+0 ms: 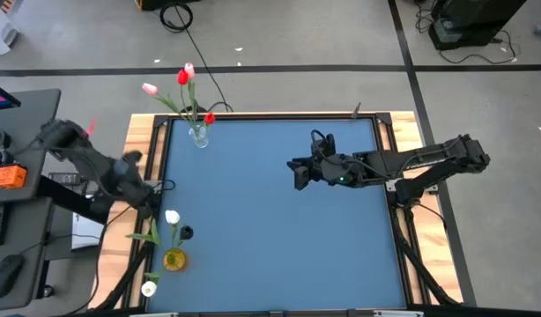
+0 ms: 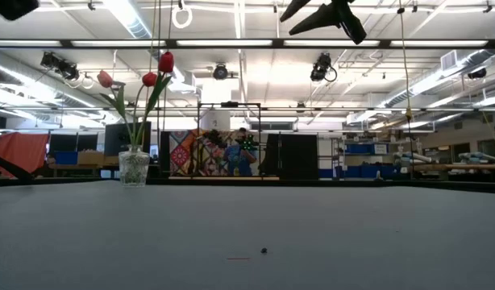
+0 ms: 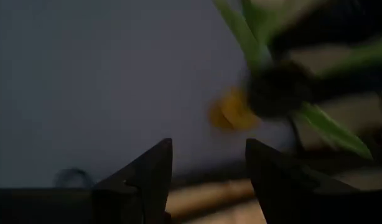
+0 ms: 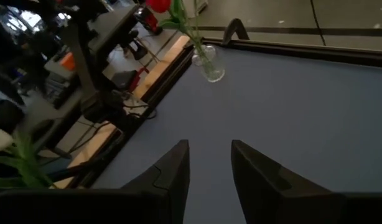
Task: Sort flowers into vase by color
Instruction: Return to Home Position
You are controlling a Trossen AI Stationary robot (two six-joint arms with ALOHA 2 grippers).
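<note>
blue table (image 1: 279, 255) from above: red and pink tulips (image 1: 184, 77) stand in a glass vase (image 1: 199, 136) at its top left corner, white tulips (image 1: 172, 217) in a yellow vase (image 1: 174, 259) at bottom left; right gripper (image 1: 299, 173) hovers mid-table, left arm (image 1: 85, 158) folded beside the left edge. low view: the glass vase stands upright. left wrist: left gripper (image 3: 208, 146) spread, empty. right wrist: fingers parted, holding nothing

We note: far vase (image 1: 199, 136) at worktop (image 1: 279, 238) left rear corner; near vase (image 1: 175, 260) at left front; flowers (image 1: 183, 77) in both.
</note>
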